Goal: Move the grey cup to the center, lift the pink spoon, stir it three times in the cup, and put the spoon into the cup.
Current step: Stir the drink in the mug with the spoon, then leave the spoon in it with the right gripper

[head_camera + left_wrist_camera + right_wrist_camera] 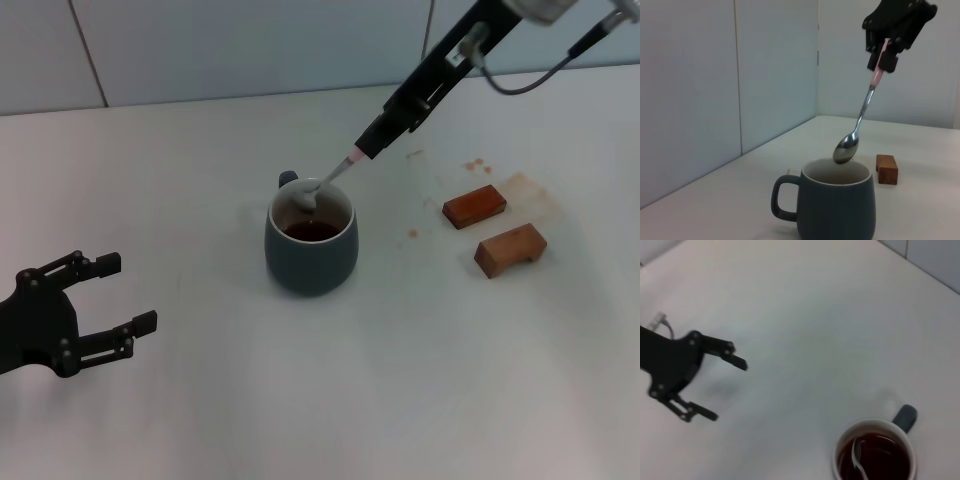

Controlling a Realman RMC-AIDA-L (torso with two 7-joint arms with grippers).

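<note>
The grey cup [310, 262] stands on the white table near the middle, holding brown liquid, its handle turned to the far side. My right gripper [368, 145] is shut on the pink handle of the pink spoon [325, 183] and holds it tilted over the cup. In the left wrist view the spoon's metal bowl [846, 149] hangs just above the rim of the cup [837, 207], under the right gripper [884, 56]. The right wrist view shows the spoon [857, 460] over the liquid in the cup [874, 424]. My left gripper [128, 292] is open and empty, well left of the cup.
Two brown wooden blocks [474, 206] [510, 248] lie right of the cup, among small brown stains [476, 165]. One block also shows in the left wrist view [887, 169]. A tiled wall runs along the table's far edge. The left gripper [726, 389] shows in the right wrist view.
</note>
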